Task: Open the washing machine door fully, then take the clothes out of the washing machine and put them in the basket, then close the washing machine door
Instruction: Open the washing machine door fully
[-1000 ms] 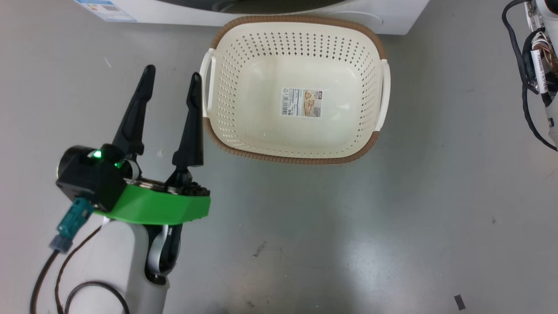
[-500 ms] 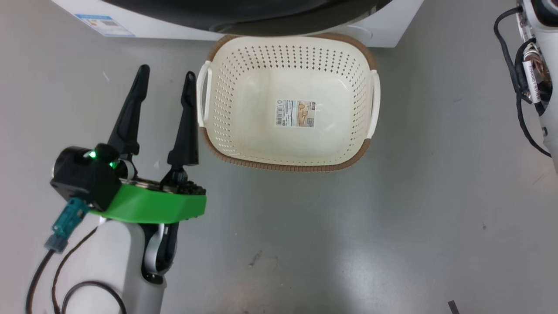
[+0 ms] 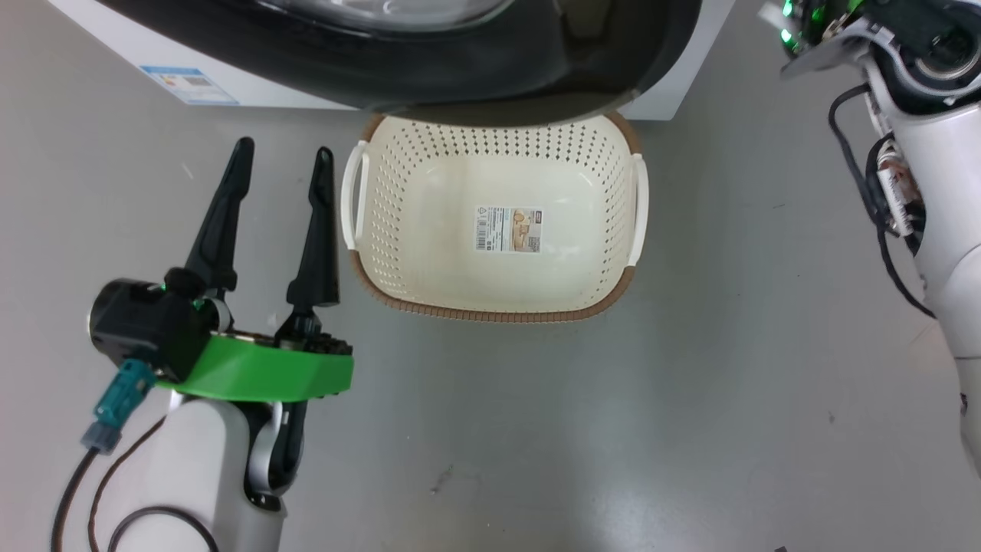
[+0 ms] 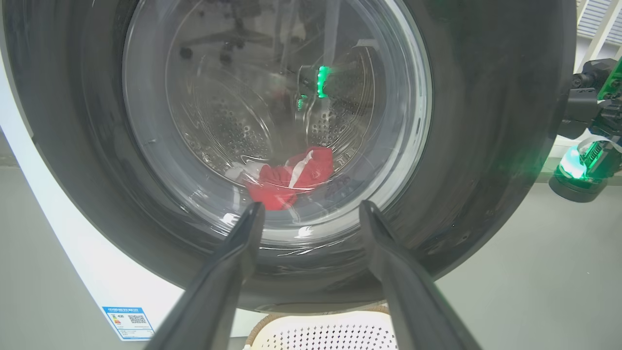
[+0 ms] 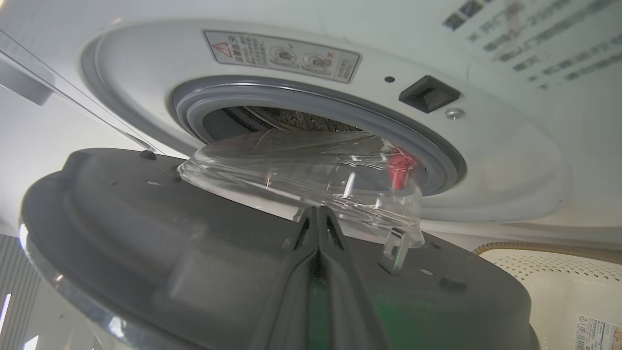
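Note:
The washing machine [image 3: 686, 61] stands at the top of the head view, with its door [image 3: 460, 61] hanging over the far rim of the basket [image 3: 490, 314]. The basket has nothing in it. My left gripper [image 3: 285, 147] is open just left of the basket, and its wrist view has it [image 4: 311, 206] facing the door's black rim [image 4: 486, 121]. Red clothes [image 4: 291, 177] lie in the drum behind the glass. The door stands ajar. My right gripper [image 5: 316, 211] is shut, its tips against the door's inner face [image 5: 170, 233] beside the glass bowl [image 5: 301, 165].
Bare grey floor surrounds the basket. My right forearm [image 3: 935, 253] with its cables rises along the right edge of the head view. The grey gasket [image 5: 437, 160] and a latch socket [image 5: 427, 95] show on the machine's front. A corner of the basket [image 5: 549, 272] lies below the door.
The head view has shifted, so the basket and machine sit lower in it. More of the door shows, now covering the basket's far rim. My right wrist has come into view at the upper right.

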Available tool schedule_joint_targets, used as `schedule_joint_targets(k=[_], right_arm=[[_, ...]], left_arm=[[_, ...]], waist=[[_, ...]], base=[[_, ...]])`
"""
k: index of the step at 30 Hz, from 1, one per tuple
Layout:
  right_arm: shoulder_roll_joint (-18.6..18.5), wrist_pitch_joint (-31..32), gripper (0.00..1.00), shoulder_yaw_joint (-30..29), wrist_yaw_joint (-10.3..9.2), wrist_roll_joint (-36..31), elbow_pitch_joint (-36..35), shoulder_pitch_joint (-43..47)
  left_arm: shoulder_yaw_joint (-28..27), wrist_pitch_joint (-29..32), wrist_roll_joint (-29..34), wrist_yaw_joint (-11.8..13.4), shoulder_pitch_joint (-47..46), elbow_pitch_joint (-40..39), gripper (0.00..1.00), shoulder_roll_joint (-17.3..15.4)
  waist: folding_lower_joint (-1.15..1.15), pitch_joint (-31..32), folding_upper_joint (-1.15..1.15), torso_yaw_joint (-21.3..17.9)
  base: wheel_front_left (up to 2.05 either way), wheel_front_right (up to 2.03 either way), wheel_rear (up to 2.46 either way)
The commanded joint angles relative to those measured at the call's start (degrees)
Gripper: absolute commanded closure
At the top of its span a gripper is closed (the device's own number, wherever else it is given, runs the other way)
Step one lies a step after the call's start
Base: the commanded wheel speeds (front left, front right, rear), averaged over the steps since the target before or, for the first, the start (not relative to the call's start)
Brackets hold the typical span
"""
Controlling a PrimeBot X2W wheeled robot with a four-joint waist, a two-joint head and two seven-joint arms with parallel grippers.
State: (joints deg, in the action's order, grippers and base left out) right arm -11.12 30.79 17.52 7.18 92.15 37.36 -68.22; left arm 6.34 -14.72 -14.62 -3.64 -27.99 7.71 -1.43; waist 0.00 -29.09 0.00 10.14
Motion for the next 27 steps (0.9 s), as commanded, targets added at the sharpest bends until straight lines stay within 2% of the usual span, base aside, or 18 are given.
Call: schedule_joint_targets(k=[1,27], right_arm=[[2.49,0.72,1.0,1.07,0.31,-0.58,-2.13,1.56],[5.66,2.23,1.0,4.71,0.31,-1.53,-5.35,9.6]], left_arm=[[-2.06,-0.28,0.54,-0.48,1.33,-1.11,0.0,-1.44],[-4.13,-0.28,1.75,-0.53,4.55,-0.92,0.0,-1.44]], waist=[[0.0,0.81,0.0,-0.38],[0.0,5.13,0.0,-3.48]], base=[[0.0,0.0,0.0],[0.0,0.0,0.0]])
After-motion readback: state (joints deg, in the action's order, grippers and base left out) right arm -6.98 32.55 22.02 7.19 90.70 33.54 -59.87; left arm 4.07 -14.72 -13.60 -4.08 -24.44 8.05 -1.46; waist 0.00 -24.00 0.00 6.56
